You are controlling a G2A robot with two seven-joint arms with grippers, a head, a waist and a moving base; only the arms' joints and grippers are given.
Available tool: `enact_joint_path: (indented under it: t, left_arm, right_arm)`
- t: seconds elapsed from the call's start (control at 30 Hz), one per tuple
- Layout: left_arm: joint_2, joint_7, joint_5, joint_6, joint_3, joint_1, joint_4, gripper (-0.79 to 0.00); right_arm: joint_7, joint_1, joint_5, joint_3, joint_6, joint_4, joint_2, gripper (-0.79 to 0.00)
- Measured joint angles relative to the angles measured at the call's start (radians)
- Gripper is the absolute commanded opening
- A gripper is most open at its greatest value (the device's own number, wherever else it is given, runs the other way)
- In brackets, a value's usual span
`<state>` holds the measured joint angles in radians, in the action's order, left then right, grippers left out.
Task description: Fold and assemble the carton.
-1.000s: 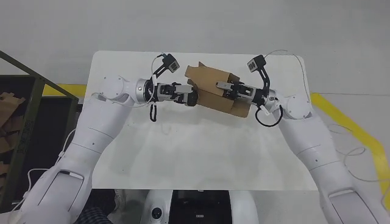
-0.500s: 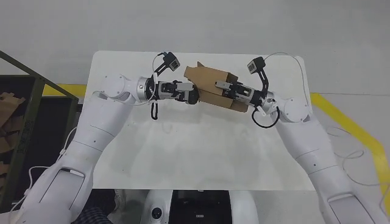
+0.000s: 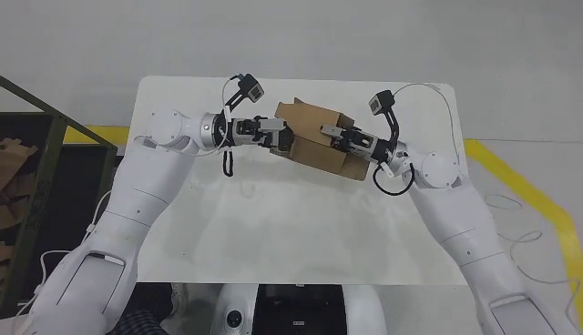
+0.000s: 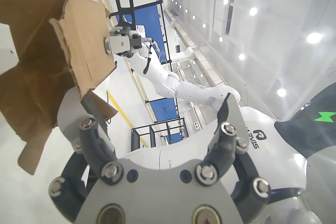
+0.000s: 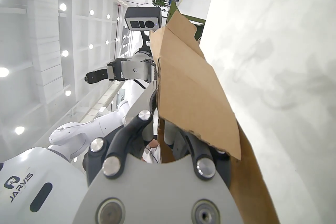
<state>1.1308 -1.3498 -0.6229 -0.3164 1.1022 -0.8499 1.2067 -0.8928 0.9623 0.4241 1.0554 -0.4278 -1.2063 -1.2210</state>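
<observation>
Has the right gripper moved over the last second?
Yes, slightly. In the top view the right gripper, shut on the carton, has drifted away from the far edge of the table, toward the robot.

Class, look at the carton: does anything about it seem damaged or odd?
Yes. The carton has ragged, torn flap edges, seen in the left wrist view; its flaps splay unevenly.

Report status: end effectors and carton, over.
Right end effector shut on carton wall. Left end effector open, one finger at carton's edge. Carton partly opened, flaps loose, held over table.
</observation>
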Motion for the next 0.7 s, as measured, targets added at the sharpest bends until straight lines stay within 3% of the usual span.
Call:
enact_joint_path:
  t: [0.7]
  left_arm:
    - [0.012,-0.005,0.005,0.02,-0.046,0.008,0.001,0.0]
  right_arm:
    - [0.083,-0.003,-0.026,-0.003,0.004,-0.015,-0.013,-0.785]
